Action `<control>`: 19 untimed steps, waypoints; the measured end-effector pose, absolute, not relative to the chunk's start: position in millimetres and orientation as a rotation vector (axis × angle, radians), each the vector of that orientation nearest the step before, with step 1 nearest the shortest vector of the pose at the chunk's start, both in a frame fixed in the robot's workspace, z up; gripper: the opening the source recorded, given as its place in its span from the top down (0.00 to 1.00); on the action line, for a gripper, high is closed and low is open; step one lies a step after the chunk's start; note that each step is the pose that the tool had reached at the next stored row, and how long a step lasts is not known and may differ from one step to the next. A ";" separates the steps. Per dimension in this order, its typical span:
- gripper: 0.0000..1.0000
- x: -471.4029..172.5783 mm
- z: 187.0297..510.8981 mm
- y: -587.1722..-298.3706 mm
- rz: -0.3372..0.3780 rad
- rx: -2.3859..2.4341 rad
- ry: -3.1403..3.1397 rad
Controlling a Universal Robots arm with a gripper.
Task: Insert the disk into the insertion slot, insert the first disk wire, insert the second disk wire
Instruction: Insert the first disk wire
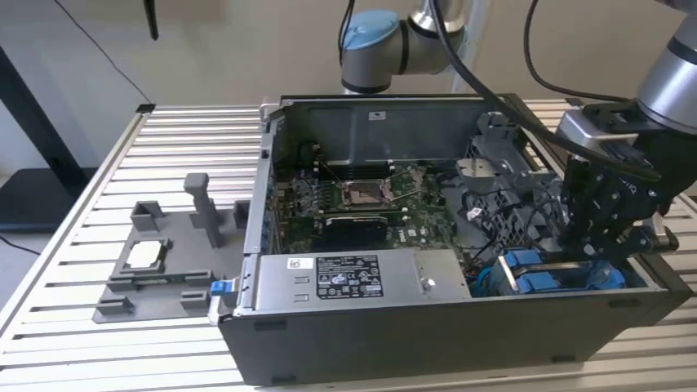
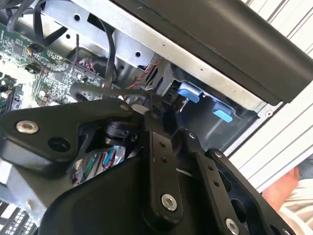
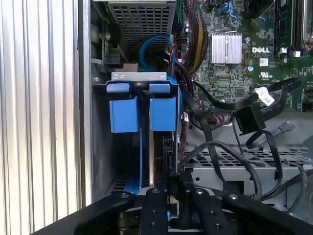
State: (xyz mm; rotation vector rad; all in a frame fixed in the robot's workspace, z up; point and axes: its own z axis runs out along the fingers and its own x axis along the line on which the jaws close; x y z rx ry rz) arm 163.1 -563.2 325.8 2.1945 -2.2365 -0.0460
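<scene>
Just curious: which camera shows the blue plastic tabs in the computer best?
The first wrist view: the blue tabs face the camera, unblocked. The exterior view shows them beside the arm; the second wrist view, at a slant, farther off.

Robot arm (image 1: 667,77) of smooth silver-grey tube sections, with a rounded grey joint (image 1: 376,49) capped in light blue. Thick black cables (image 1: 474,75) trail along it. Its pincer (image 1: 597,237) is matte black, made of flat linked bars; the second wrist view shows round silver screws (image 2: 169,201) at the pivots.
</scene>
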 end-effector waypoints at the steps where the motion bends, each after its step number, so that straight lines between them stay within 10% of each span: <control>1: 0.74 163.1 325.1 -563.3 -0.047 2.195 -2.237; 19: 0.67 163.1 394.9 -563.1 -0.044 2.194 -2.235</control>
